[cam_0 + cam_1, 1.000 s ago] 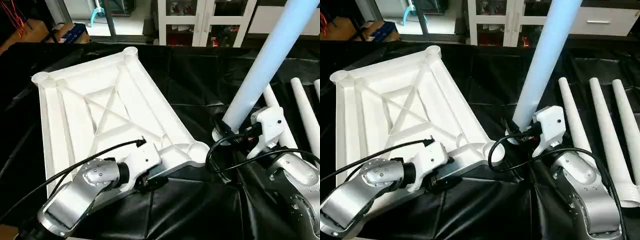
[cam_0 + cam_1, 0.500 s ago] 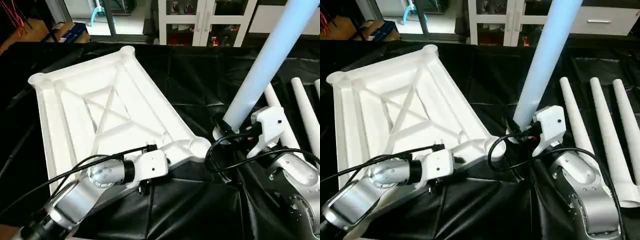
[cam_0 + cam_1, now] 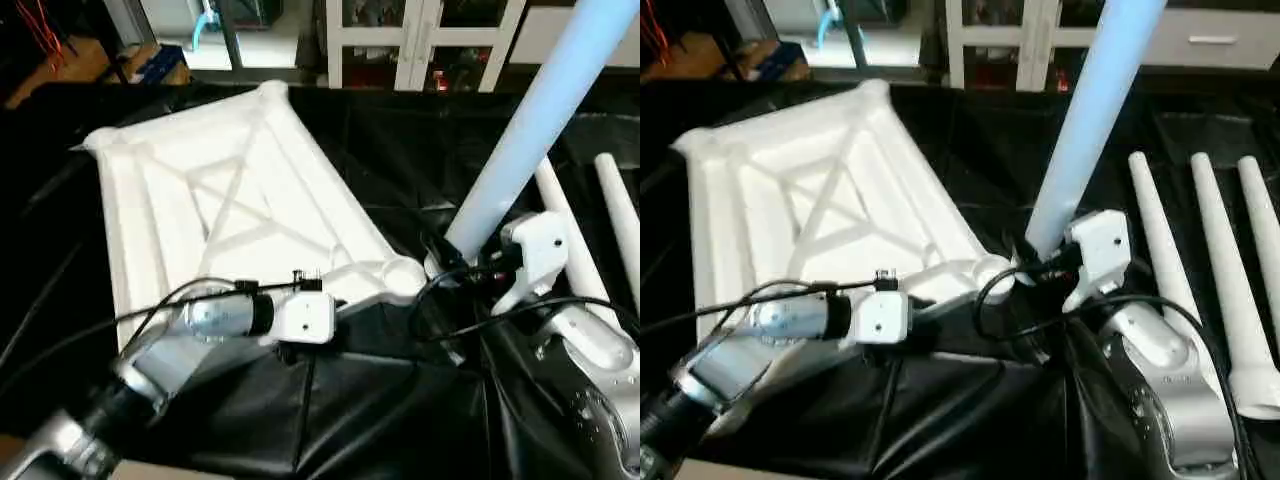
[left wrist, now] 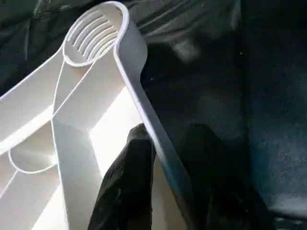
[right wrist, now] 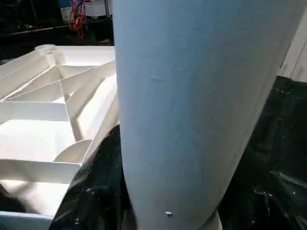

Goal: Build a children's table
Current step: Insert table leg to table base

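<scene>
**Inspector A:** Position of the table top [image 3: 230, 200]?

**Inspector B:** Underside up on the black-draped surface [image 3: 400, 410], X-ribs showing, long axis running from about 11 o'clock down to 5 o'clock in the head view. Its near corner socket [image 3: 403, 272] sits at the 5 o'clock end, empty.

**A:** And the leg in hand?

**B:** The right claw [image 3: 1040, 262] is clamped on the thick lower end of the held leg [image 3: 530, 120]. That leg leans up and away toward 1 o'clock. Its foot end sits just beside the socket, on the socket's 3 o'clock side, not yet over it.

**A:** So the governing relation?

**B:** The socket lies at roughly 9 o'clock from the right claw, close by. In my judgement the leg's base must shift that way and its axis be brought upright before seating.

**A:** Left arm?

**B:** The left claw [image 4: 163, 187] straddles the top's near rim, one finger [image 4: 127, 182] inside the wall, the other outside; closed onto the rim as far as the wrist view shows. It is placed to steady the top.

**A:** Clearance?

**B:** The spare legs [image 3: 1220, 270] lie at 3 o'clock, well apart from the socket. Black sheet is open beyond the corner; cables loop near the right wrist, a possible snag.
</scene>
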